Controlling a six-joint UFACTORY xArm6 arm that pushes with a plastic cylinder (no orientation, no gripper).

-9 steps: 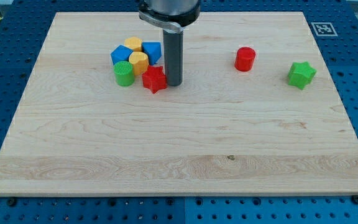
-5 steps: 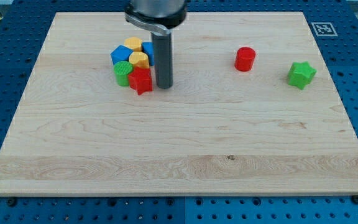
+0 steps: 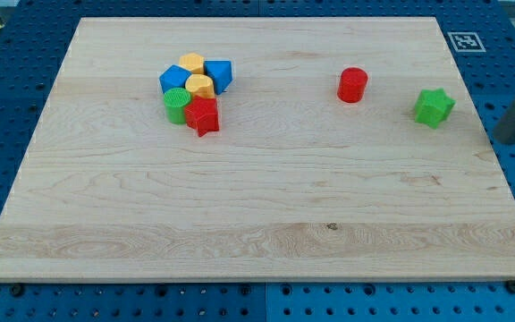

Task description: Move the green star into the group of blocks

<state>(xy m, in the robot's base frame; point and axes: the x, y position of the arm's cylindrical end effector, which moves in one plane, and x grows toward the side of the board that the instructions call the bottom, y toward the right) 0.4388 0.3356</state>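
Note:
The green star (image 3: 434,106) lies alone near the board's right edge. The group sits at the upper left: two orange blocks (image 3: 192,64) (image 3: 200,86), two blue blocks (image 3: 173,79) (image 3: 219,74), a green cylinder (image 3: 177,105) and a red star (image 3: 202,116), all touching. My tip (image 3: 507,139) is at the view's right edge, just off the board, to the right of and slightly below the green star, apart from it.
A red cylinder (image 3: 352,85) stands between the group and the green star, a little above the line joining them. A fiducial tag (image 3: 462,41) marks the wooden board's (image 3: 257,224) top right corner.
My tip pushed the red star left into the group, then left it and swung across to the view's right edge beside the green star. The green star has not moved.

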